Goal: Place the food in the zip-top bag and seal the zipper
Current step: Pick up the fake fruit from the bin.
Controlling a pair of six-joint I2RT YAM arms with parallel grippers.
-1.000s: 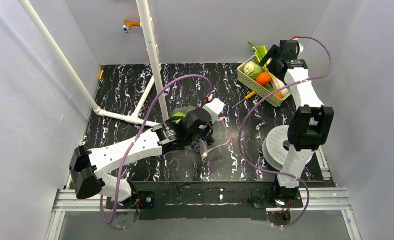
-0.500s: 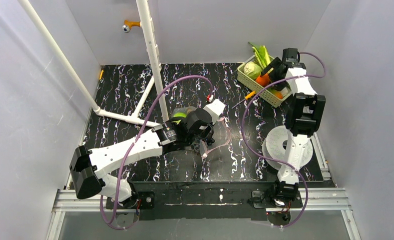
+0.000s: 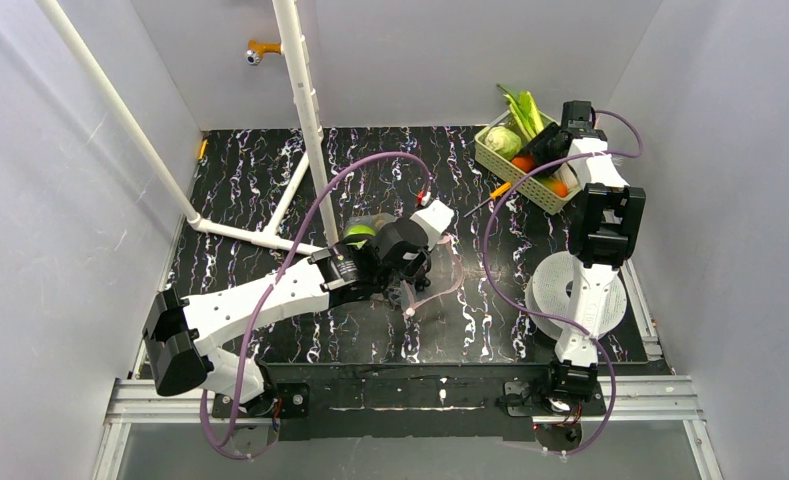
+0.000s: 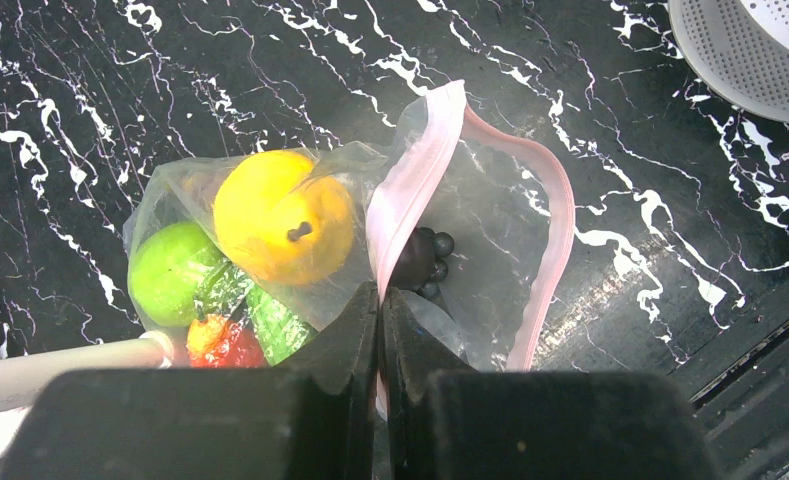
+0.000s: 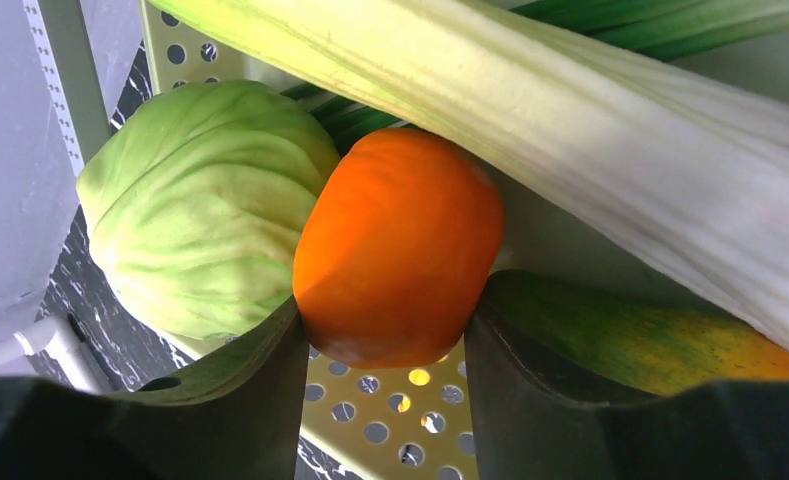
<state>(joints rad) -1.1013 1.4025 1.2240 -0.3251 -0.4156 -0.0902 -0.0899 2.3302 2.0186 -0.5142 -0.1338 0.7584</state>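
At far-right pale perforated basket (image 5: 370,415): my right gripper (image 5: 382,318) has closed on round orange toy fruit (image 5: 400,245) and holds it between its fingers. Fruit sits under long green-and-white leek (image 5: 570,110), touching pale green cabbage head (image 5: 205,235). Risk: lift drags leek or cabbage along; smooth round fruit squirts from tips.

At table centre: my left gripper (image 4: 380,290) pinched tight on narrow pink zipper strip (image 4: 410,190) of clear crinkly zip-top bag (image 4: 495,245). Yellow piece (image 4: 282,215) and green pieces (image 4: 165,270) inside; dark purple grape bunch (image 4: 420,262) at mouth. Risk: strip slips, mouth collapses, grapes roll out.

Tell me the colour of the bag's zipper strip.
The zipper is pink; it shows best in the left wrist view.
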